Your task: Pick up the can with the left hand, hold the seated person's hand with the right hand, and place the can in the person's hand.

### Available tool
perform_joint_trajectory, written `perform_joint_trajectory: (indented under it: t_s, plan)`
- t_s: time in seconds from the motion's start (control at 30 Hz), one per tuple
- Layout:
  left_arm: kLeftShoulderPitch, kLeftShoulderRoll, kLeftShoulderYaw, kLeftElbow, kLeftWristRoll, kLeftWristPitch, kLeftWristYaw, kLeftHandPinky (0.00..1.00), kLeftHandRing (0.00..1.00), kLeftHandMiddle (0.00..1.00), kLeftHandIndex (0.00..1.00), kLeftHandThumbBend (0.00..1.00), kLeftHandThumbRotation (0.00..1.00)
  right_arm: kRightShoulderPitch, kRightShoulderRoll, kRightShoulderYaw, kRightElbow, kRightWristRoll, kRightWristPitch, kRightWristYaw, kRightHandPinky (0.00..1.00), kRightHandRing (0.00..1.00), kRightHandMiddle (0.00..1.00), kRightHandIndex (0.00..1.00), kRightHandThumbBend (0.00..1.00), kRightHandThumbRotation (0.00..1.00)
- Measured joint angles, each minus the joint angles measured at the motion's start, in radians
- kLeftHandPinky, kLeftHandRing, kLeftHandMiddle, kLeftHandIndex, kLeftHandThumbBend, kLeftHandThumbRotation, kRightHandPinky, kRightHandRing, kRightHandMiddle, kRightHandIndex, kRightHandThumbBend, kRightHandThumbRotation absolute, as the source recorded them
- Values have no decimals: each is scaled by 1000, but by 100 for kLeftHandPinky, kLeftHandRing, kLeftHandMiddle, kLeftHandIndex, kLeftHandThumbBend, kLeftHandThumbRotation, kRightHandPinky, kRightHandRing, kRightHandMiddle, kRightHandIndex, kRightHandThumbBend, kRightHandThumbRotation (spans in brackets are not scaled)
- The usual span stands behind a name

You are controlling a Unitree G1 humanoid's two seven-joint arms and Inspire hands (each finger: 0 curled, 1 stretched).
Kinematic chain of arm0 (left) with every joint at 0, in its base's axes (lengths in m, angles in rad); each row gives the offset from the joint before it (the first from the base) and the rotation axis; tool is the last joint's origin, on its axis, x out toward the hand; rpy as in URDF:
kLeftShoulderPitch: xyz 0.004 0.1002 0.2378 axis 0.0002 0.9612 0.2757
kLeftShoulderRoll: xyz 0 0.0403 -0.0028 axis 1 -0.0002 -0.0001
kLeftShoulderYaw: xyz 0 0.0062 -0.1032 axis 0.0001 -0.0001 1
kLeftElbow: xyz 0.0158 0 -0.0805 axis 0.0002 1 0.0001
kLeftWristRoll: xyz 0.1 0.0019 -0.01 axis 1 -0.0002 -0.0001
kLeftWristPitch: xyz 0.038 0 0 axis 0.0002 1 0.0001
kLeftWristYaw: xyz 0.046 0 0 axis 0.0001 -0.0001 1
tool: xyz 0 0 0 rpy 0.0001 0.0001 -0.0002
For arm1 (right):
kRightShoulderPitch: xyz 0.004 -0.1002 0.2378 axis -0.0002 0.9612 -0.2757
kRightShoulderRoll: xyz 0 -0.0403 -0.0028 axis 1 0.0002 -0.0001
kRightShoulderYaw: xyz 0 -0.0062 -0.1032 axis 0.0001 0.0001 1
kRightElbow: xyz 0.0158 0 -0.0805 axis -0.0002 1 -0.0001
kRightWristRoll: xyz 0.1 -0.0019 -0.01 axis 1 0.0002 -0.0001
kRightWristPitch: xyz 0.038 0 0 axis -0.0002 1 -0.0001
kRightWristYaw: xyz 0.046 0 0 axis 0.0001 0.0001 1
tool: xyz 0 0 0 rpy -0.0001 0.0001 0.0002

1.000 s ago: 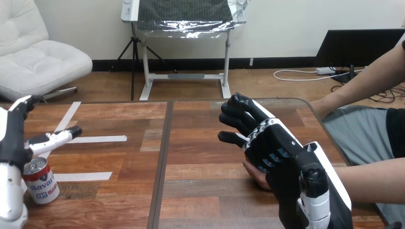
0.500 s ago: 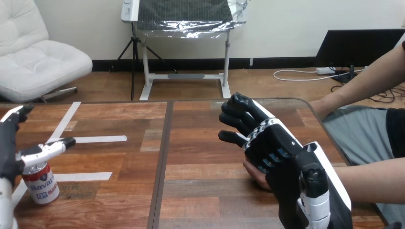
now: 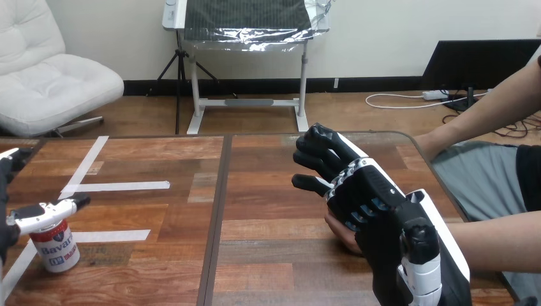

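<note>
Sitting right under the left hand (image 3: 39, 210), the can (image 3: 56, 247) is upright on the table (image 3: 268, 255), that hand spread wide with one finger over its top. Right hand (image 3: 367, 194) lies over the person's hand (image 3: 339, 232); can't tell if it's gripping.

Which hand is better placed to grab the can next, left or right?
Left. The left hand sits right beside the can at the left side of the table, fingers open above its top. The right hand is far off at the table's right, over the person's hand.
</note>
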Motion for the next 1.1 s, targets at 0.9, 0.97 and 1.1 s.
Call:
perform_joint_trajectory:
  t_s: [0.9,0.97,1.1]
  plan:
    - [50,-21,11,-59,-12,46,-30,78,87,86,85,86,23,0,0,0,0,0,0,0,88,92,91,91,78,97]
    - [50,-21,11,-59,-10,46,-32,78,87,86,85,86,23,0,0,0,0,0,0,0,88,92,91,91,79,97]
    - [50,-20,9,-59,2,47,-36,77,86,86,85,86,24,0,0,0,0,0,0,0,88,92,91,91,78,97]
